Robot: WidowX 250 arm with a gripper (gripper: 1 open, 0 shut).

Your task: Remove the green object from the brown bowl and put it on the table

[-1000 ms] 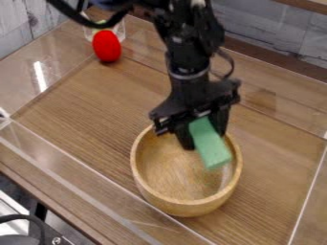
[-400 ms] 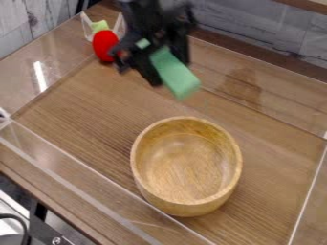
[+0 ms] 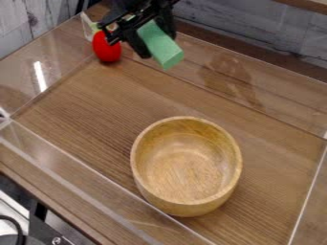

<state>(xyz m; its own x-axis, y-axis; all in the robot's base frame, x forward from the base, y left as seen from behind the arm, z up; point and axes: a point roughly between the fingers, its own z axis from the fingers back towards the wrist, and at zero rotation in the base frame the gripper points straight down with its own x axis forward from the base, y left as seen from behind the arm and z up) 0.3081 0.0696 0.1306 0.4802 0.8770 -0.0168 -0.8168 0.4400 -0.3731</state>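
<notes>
Green rectangular block (image 3: 161,45), flat and light in colour, hangs tilted in the clamped jaws of the black robot gripper (image 3: 143,29), held clear above the brown wood-grain table (image 3: 90,105). Just beside the gripper, toward the table's far edge, sits a small red round toy (image 3: 106,47). Well below and nearer the camera stands the round light-brown wooden bowl (image 3: 186,165).

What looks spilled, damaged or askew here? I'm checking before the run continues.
Nothing stands out. The brown bowl sits upright, empty and intact on the table; the green block hangs tilted in the tool, beside the red toy.
</notes>
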